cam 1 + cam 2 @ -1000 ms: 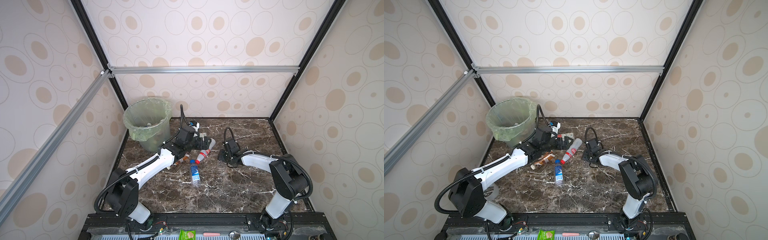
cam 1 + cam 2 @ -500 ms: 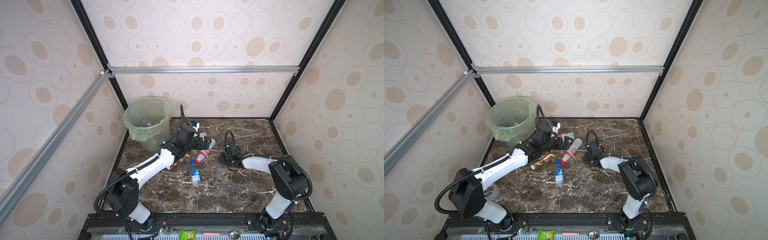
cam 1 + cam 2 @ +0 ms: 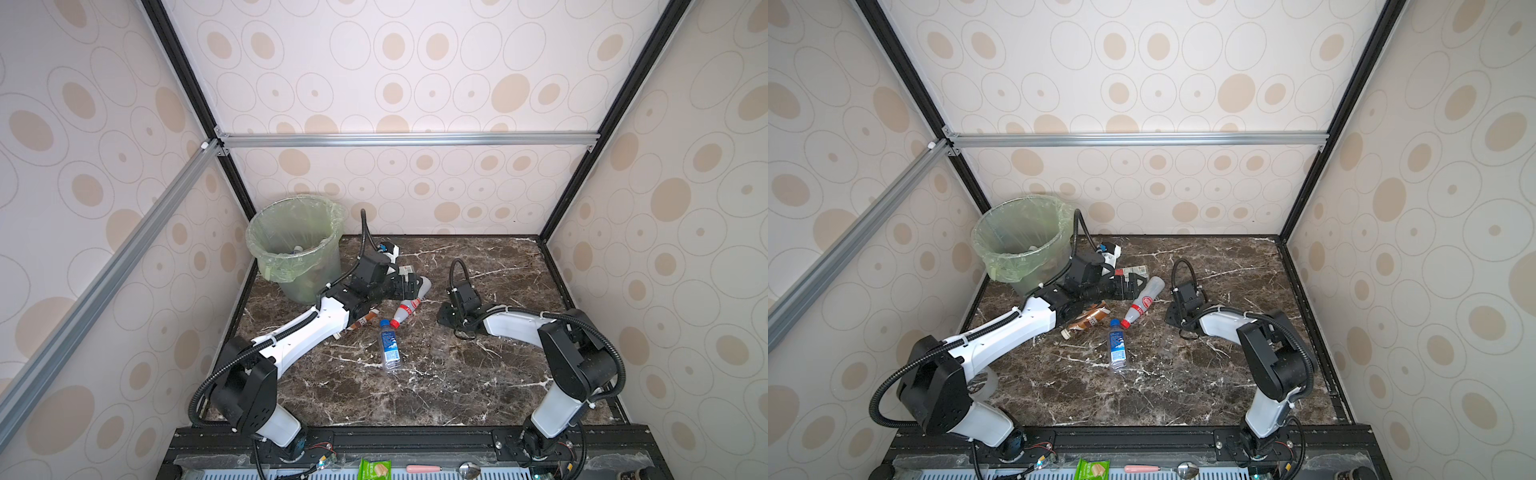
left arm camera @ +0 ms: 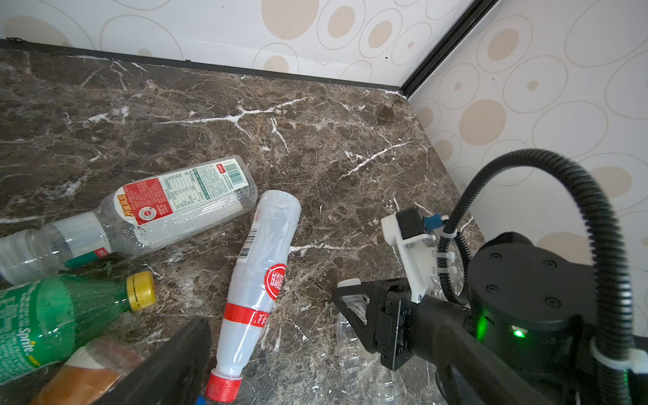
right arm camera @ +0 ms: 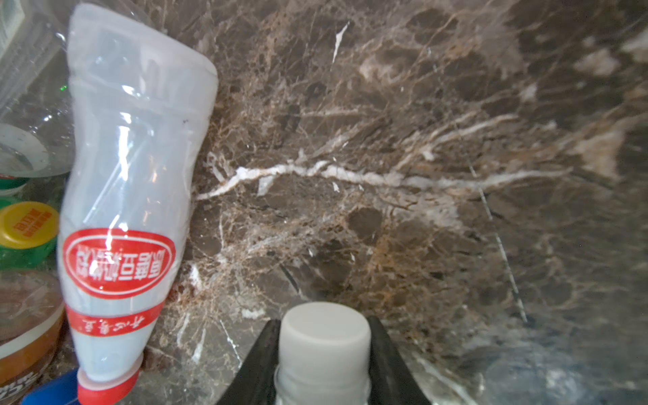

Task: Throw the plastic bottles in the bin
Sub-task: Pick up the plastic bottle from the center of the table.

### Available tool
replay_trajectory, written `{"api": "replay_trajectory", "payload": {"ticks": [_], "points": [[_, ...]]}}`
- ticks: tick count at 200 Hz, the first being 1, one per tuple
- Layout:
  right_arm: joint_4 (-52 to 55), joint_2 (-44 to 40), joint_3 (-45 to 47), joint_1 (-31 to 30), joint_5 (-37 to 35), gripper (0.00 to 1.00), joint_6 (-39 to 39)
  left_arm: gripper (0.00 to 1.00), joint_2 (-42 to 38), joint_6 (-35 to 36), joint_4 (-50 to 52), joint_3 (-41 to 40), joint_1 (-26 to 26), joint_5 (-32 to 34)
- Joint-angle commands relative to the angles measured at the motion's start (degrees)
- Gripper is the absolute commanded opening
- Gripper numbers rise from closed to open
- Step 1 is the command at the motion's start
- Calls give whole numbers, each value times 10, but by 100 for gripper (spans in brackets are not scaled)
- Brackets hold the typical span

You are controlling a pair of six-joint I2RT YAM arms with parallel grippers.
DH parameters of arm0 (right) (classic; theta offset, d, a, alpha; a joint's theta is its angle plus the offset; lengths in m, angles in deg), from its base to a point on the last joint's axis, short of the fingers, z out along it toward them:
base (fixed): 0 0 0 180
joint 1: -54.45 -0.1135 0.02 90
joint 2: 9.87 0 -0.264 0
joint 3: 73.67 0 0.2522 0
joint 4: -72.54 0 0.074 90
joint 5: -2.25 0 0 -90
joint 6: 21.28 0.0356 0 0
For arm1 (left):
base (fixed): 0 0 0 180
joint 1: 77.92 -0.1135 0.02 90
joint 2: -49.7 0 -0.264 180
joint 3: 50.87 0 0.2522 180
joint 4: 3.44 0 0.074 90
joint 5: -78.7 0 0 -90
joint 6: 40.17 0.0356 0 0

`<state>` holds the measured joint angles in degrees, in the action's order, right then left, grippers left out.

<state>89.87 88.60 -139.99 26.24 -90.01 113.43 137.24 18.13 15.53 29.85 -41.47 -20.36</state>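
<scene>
**While one clear bottle is gripped, the rest are left lying by the bin**

Where the dark marble worktop (image 3: 457, 386) meets the corner, the bin (image 3: 291, 270) is seen standing upright, lined with a thin green bag folded over its rim. Just beside the bin, a cluster of bottles is found lying flat. A green bottle (image 4: 59, 315) with a yellow cap and a brown-labelled bottle (image 3: 1088, 320) lie nearest the bin. A clear bottle with a red-and-white label (image 4: 157, 207) lies next to them. Slightly farther from the bin lies a milky red-capped bottle (image 3: 409, 307), and beyond it, apart from the cluster, a blue-labelled bottle (image 3: 390, 347).

The left end effector (image 3: 409, 286) is held over this cluster close to the bin, its jaws spread wide and nothing between them.

The right end effector (image 3: 445, 318) is lowered to the worktop well apart from the bin, past the red-capped bottle. Its jaws are clenched on the neck of a white-capped clear bottle (image 5: 324, 336), which lies on the worktop. In the right wrist view a dark finger is seen pressed against each side of that neck.
</scene>
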Motion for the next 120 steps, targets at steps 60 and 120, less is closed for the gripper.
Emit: {"api": "replay_trajectory", "payload": {"ticks": [60,120], "points": [[57,-3,-105,50,-5,26,-16,99,-4,21,-13,-10,19,-22],[64,-16,-179,59,18,26,3,99,29,27,-55,-5,68,-23]]}}
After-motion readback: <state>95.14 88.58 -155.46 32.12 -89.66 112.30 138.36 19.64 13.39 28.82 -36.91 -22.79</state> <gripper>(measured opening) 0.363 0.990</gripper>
